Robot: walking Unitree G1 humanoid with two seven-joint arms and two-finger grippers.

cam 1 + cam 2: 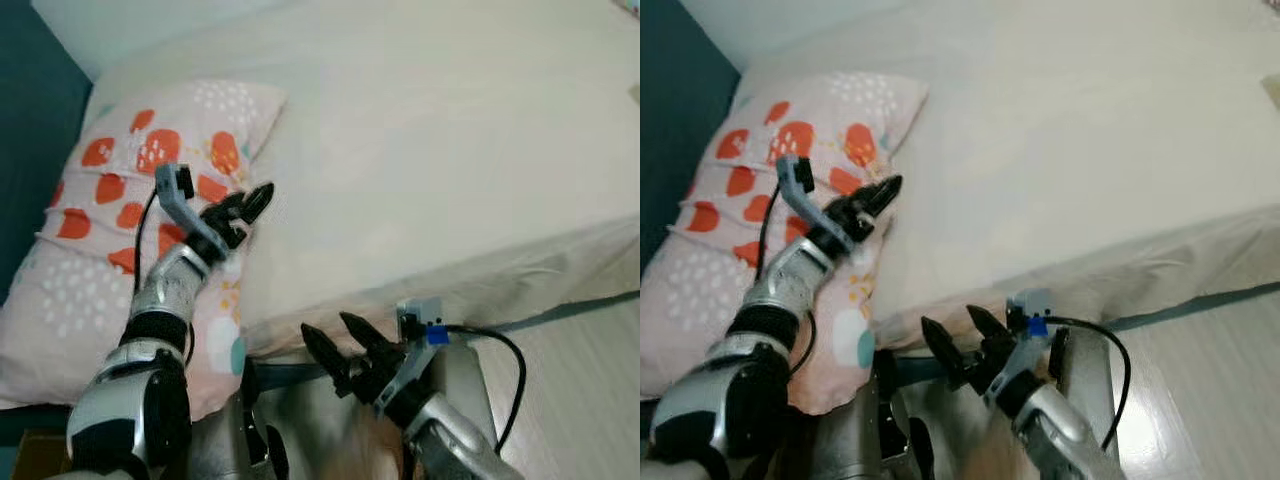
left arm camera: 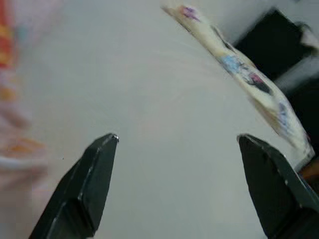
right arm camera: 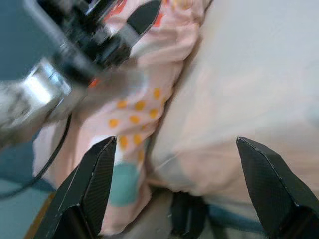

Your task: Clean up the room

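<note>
**Left eye view: pillow at bed's left end, both tools released**

Pillow, pink with red-orange shapes, white dots and a teal patch, lies on the left end of the bed, its near corner hanging over the bed's near edge. Bed sheet is cream and largely smooth.

Left tool hovers above the pillow's right edge, where pillow meets sheet; fingers parted, grasping nothing. Left wrist view shows a patterned item lying at the far side of the sheet; blurred, not identifiable.

Right tool sits low at the bed's near edge, fingers spread, holding nothing.

Pale wood floor lies at near right.
</note>
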